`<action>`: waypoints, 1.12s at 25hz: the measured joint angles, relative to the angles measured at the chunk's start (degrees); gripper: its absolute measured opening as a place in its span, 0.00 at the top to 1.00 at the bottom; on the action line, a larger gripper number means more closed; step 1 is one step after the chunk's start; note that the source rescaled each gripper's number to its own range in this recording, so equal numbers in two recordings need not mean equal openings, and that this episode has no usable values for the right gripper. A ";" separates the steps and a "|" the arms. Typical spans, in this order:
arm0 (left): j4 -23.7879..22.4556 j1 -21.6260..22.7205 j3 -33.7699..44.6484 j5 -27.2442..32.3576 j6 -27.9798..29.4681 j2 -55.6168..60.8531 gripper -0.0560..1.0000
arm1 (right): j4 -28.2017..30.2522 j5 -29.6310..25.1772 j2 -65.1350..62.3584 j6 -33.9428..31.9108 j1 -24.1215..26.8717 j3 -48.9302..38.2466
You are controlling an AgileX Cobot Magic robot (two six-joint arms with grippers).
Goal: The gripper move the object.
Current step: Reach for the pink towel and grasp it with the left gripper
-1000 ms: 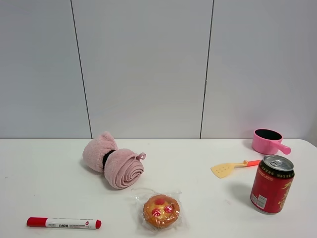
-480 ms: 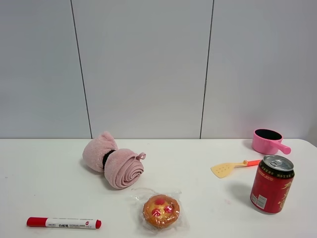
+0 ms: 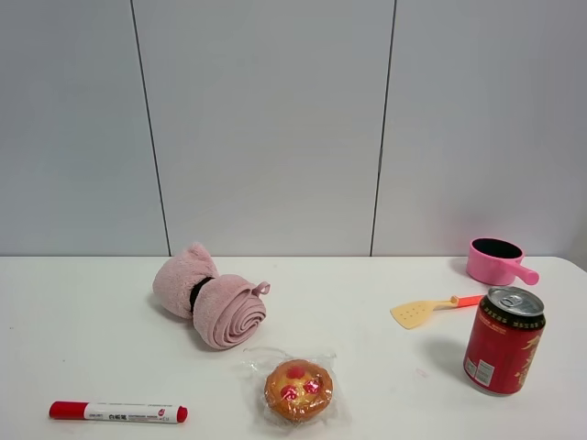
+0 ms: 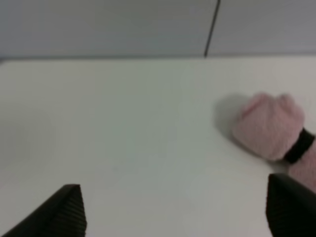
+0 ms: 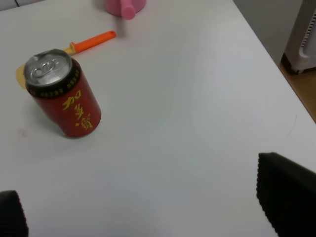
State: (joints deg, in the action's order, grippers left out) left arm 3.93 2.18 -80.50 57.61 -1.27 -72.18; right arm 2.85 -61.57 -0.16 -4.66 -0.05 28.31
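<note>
The pink rolled towel (image 3: 209,298), cinched by a black band, lies on the white table (image 3: 367,293) left of centre. No arm or gripper shows in the exterior high view. In the left wrist view the towel (image 4: 269,126) lies ahead and to one side of my left gripper (image 4: 177,215). Its two black fingertips (image 4: 66,210) stand wide apart, open and empty, short of the towel. My right gripper (image 5: 148,207) is also open and empty over bare table, with the fingertips (image 5: 286,192) at the frame edges.
A red drink can (image 3: 503,341) stands front right, also in the right wrist view (image 5: 61,94). Behind it lie a yellow spatula (image 3: 431,310) and a pink toy pot (image 3: 495,261). A wrapped pastry (image 3: 298,390) and a red marker (image 3: 117,412) lie near the front edge.
</note>
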 joint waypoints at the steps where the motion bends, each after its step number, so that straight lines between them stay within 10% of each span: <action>1: 0.14 -1.11 0.00 -0.05 0.00 -2.86 0.35 | 0.00 0.00 0.00 0.00 0.00 0.00; 8: 0.63 -10.40 -1.27 -6.54 0.01 -19.73 0.32 | 0.00 0.00 0.00 0.00 0.00 0.00; 13: 0.63 -15.81 -8.82 -7.46 0.06 -31.14 0.05 | 0.00 0.00 0.00 0.00 0.00 0.00; 28: -0.87 -27.27 -38.36 11.72 14.74 -52.11 0.00 | 0.00 0.00 0.00 0.00 0.00 0.00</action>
State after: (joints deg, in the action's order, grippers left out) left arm 3.06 -25.09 -118.86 69.32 13.46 -124.29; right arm 2.85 -61.57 -0.16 -4.66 -0.05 28.31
